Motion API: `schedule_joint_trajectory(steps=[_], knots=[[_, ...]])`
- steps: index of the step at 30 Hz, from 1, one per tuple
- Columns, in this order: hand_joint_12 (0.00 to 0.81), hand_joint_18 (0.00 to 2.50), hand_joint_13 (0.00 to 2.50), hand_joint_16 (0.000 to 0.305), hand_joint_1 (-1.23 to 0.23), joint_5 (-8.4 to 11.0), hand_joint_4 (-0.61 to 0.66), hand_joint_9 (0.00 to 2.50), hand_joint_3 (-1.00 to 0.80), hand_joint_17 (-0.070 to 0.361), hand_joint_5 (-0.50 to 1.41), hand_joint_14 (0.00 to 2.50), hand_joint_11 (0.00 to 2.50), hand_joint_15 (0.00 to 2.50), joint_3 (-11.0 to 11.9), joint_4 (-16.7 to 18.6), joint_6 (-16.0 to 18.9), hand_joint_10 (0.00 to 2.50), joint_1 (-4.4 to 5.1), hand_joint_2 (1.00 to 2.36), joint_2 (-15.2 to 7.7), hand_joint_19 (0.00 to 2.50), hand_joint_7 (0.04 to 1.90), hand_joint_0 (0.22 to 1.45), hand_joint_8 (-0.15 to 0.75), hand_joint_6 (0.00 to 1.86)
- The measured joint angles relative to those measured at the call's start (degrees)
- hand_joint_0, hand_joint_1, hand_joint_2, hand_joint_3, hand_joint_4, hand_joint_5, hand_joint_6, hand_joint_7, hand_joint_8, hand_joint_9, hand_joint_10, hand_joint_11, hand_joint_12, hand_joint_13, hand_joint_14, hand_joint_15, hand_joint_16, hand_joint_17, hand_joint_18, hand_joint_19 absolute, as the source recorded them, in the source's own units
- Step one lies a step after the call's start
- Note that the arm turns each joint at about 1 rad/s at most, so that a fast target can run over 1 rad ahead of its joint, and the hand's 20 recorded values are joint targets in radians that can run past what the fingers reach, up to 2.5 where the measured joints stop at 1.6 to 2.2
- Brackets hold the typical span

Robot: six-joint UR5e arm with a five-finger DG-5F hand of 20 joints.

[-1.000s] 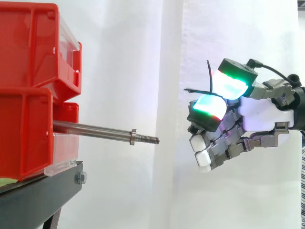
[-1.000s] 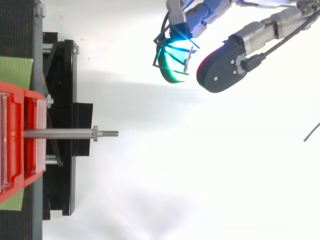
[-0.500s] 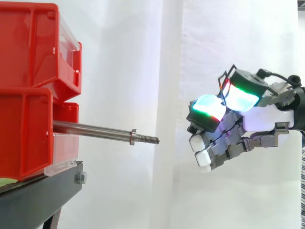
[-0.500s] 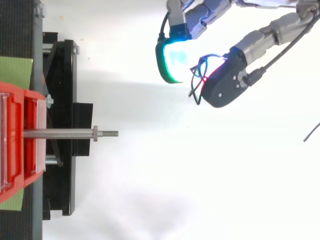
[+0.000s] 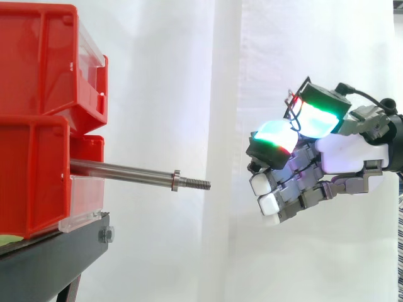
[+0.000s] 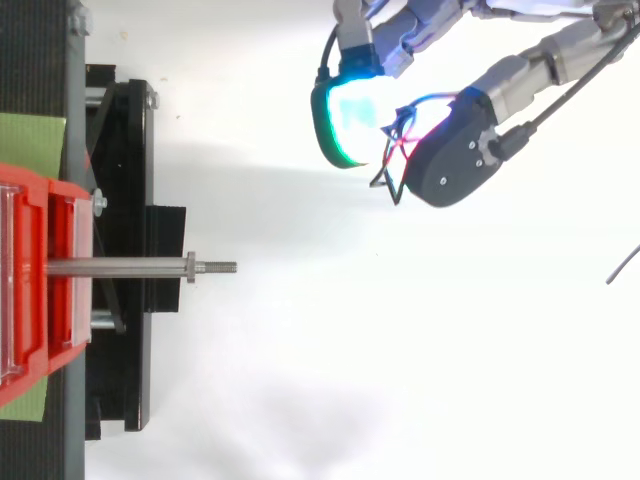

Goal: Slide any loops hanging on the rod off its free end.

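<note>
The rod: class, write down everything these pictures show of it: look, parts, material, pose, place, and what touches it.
The rod is a slim, grey, metal-looking bar. It sticks out of the red bins, sloping slightly down towards its free end in the side view. Near that end sits a small collar, then a threaded tip. Its shaft is bare: nothing hangs on it. The hand, pinching a thin black loop, is well clear of it.
</note>
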Motion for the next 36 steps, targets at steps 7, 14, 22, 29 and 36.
schedule_joint_trajectory(steps=[7,14,22,29,36], knots=[[0.322,0.62,0.73,0.032,-0.76,-0.03,0.07,0.80,-0.27,0.072,-0.15,0.01,0.27,0.19,-0.01,-0.06,0.56,0.01,0.00,1.01,0.00,0.24,1.05,0.65,0.314,0.92],[0.324,0.63,0.71,0.033,-0.85,-0.06,-0.03,0.77,-0.18,0.074,-0.17,0.01,0.29,0.19,0.00,-0.17,1.06,0.01,0.00,1.02,0.00,0.23,1.07,0.69,0.304,0.94],[0.318,0.62,0.71,0.034,-0.78,-0.15,0.03,0.82,-0.21,0.076,-0.15,0.01,0.28,0.20,0.00,-0.18,1.34,0.01,0.00,1.02,0.00,0.28,1.07,0.64,0.309,0.93],[0.347,0.65,0.75,0.038,-0.77,-0.05,0.00,0.87,-0.13,0.087,-0.14,0.01,0.27,0.19,0.00,-0.18,1.38,0.01,0.00,1.01,0.00,0.27,1.15,0.63,0.341,0.92],[0.361,0.69,0.77,0.042,-0.81,-0.09,-0.09,0.94,-0.03,0.095,-0.12,0.01,0.28,0.19,-0.01,-0.19,1.43,0.01,-0.03,1.01,-0.02,0.23,1.18,0.65,0.357,0.93]])
